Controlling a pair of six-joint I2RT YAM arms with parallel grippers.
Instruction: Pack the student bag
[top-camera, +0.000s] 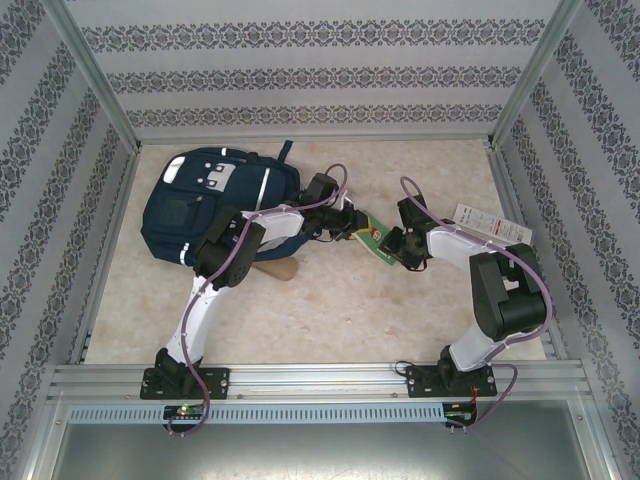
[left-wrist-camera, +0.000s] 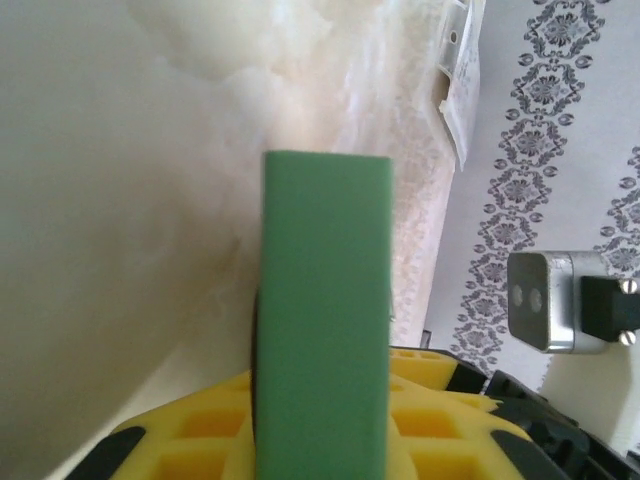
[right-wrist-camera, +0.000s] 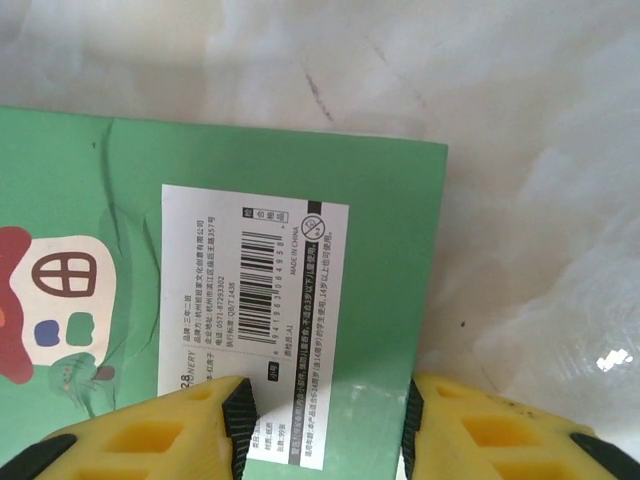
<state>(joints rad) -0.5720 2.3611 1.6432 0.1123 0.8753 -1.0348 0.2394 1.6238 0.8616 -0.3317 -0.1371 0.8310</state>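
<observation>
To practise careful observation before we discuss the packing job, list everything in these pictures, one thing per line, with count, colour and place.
student bag: one, navy blue with white stripes, far left of the table
green notebook: one, green with a white barcode label, mid-table between the two pincers
white packet: one, white with red print, far right of the table
tan object: one, light brown, beside the bag's near edge; too small to identify
table: one, pale marbled top
left pincer: one, yellow fingers, closed on the notebook's thin edge
right pincer: one, yellow fingers, apart over the notebook's labelled face
</observation>
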